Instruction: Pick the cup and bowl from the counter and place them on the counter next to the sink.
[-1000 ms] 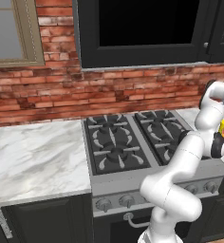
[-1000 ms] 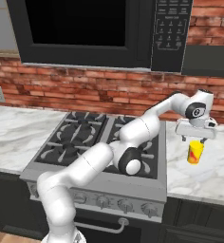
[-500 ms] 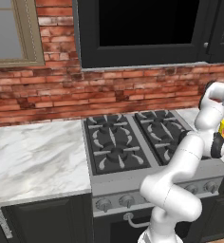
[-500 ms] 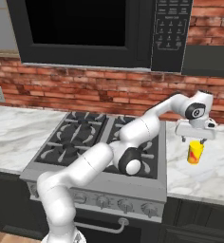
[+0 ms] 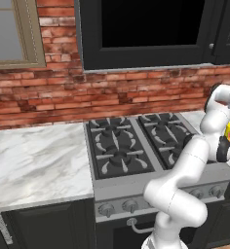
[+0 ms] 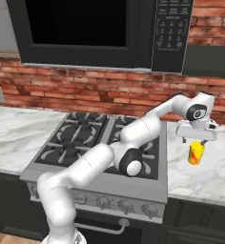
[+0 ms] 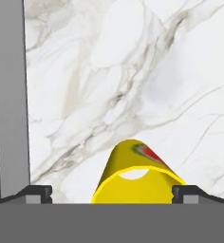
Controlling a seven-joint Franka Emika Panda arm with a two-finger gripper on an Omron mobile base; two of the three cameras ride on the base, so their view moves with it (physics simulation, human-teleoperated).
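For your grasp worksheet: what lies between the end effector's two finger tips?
Nothing; the yellow cup stands upright below the open end effector's finger tips, on the marble counter, in the hand view.

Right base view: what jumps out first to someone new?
The yellow cup stands on the white marble counter right of the stove, directly under the open gripper. In the hand view its rim reaches under the right fingertip. Behind runs a red brick wall under a black microwave.

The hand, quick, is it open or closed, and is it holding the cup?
Hand: open, its fingers still above the yellow cup, not squeezing it; the cup stands on the counter.
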